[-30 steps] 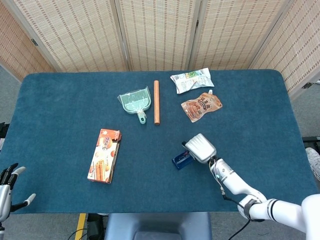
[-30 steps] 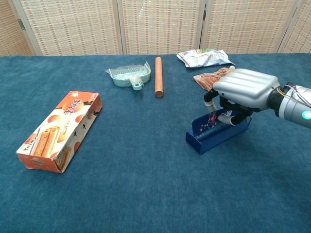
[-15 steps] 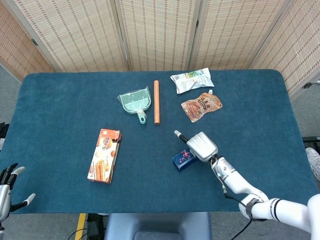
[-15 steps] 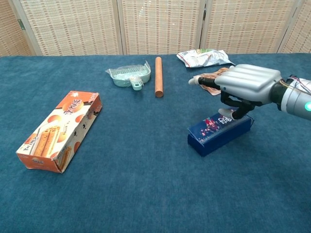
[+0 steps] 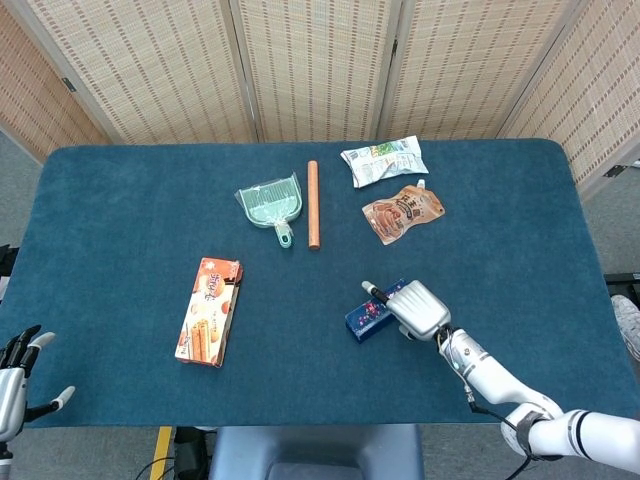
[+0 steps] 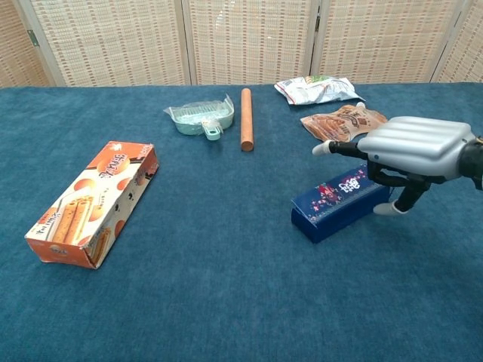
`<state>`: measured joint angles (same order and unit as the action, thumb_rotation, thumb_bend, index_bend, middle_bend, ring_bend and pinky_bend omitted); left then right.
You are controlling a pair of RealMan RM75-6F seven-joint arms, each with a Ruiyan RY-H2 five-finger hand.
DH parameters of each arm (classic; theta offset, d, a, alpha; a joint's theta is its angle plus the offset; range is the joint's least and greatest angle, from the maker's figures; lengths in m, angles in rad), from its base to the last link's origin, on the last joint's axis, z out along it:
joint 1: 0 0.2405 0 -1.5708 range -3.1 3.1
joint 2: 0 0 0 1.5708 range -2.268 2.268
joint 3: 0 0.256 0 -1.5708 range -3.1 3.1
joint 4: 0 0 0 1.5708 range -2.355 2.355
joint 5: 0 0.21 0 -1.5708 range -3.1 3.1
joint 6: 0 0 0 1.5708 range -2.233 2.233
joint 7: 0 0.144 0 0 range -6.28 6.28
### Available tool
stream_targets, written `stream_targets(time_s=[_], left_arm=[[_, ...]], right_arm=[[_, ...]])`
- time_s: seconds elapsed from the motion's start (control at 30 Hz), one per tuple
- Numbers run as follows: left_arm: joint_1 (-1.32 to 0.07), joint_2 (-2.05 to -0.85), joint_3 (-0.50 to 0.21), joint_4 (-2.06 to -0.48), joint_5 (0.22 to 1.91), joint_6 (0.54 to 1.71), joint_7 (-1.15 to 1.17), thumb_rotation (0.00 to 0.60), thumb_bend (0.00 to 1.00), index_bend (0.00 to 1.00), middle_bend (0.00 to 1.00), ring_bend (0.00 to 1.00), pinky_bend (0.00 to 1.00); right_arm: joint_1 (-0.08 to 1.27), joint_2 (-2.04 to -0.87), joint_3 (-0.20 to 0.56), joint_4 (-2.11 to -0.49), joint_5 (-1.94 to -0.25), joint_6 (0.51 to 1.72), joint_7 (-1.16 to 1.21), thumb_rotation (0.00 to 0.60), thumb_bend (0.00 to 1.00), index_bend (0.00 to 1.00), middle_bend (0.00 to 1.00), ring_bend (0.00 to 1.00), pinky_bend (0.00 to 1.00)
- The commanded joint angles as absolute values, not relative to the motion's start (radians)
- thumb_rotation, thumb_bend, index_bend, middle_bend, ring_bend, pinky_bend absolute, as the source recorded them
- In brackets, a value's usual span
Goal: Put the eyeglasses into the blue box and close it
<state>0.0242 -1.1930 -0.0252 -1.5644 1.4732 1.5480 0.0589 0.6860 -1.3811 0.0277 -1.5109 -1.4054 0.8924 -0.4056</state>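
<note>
The blue box (image 6: 339,200) (image 5: 370,313) lies on the table with its flowered lid down flat. No eyeglasses show in either view. My right hand (image 6: 413,147) (image 5: 418,308) hovers over the box's right end with its fingers stretched out toward the left and its thumb hanging just past the box's right end. It holds nothing. My left hand (image 5: 14,378) hovers at the table's near left corner, fingers spread and empty; the chest view does not show it.
An orange biscuit box (image 6: 94,202) (image 5: 209,311) lies at the left. Further back are a green dustpan (image 6: 200,117), a wooden rod (image 6: 246,119), a white snack bag (image 6: 317,89) and an orange pouch (image 6: 343,121) just behind my right hand.
The blue box's lid went from standing open to lying shut. My right hand then drew back to the right, its fingers straightening.
</note>
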Motion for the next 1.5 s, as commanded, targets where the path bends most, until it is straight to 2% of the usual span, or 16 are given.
stream_targets(time_s=[0.03,0.27,0.4,0.63,0.97,1.13,1.23,1.43,1.5], left_arm=[[0.023,-1.192,-0.025,-1.568,1.474,1.548,0.062,0.6,0.19,0.23,0.14,0.15,0.24],[0.03,-1.182,-0.026,-1.576,1.469,1.557,0.066,0.6,0.19,0.23,0.14,0.15,0.24],[0.034,-1.181,-0.023,-1.576,1.463,1.554,0.066,0.6,0.19,0.23,0.14,0.15,0.24],[0.031,-1.184,-0.024,-1.572,1.464,1.551,0.065,0.6,0.19,0.23,0.14,0.15,0.24],[0.033,-1.187,-0.022,-1.567,1.462,1.55,0.061,0.6,0.19,0.23,0.14,0.15,0.24],[0.034,-1.187,-0.023,-1.567,1.464,1.552,0.06,0.6,0.19,0.23,0.14,0.15,0.24],[0.033,-1.188,-0.023,-1.567,1.465,1.552,0.061,0.6,0.19,0.23,0.14,0.15,0.24],[0.031,-1.189,-0.024,-1.569,1.465,1.549,0.064,0.6,0.19,0.23,0.14,0.15,0.24],[0.03,-1.188,-0.025,-1.571,1.466,1.549,0.066,0.6,0.19,0.23,0.14,0.15,0.24]], right_arm=[[0.707,-1.4,0.032,-1.502,-1.367,0.849,-0.443,0.6,0.19,0.07,0.9,1.0,0.99],[0.758,-1.436,0.05,-1.466,-1.291,0.774,-0.518,0.6,0.19,0.13,0.9,1.0,0.99],[0.769,-1.437,0.045,-1.471,-1.263,0.76,-0.552,0.6,0.19,0.22,0.91,1.0,0.99],[0.764,-1.437,0.031,-1.48,-1.259,0.788,-0.571,0.6,0.25,0.37,0.92,1.0,0.99],[0.749,-1.443,0.001,-1.482,-1.297,0.835,-0.59,0.6,0.28,0.43,0.93,1.0,0.99],[0.735,-1.451,0.002,-1.472,-1.332,0.878,-0.566,0.6,0.33,0.56,0.94,1.0,0.99],[0.728,-1.458,0.004,-1.461,-1.353,0.903,-0.549,0.6,0.36,0.59,0.95,1.0,0.99],[0.722,-1.465,0.006,-1.447,-1.359,0.909,-0.537,0.6,0.37,0.58,0.95,1.0,0.99],[0.719,-1.465,0.01,-1.452,-1.349,0.908,-0.537,0.6,0.37,0.37,0.94,1.0,0.99]])
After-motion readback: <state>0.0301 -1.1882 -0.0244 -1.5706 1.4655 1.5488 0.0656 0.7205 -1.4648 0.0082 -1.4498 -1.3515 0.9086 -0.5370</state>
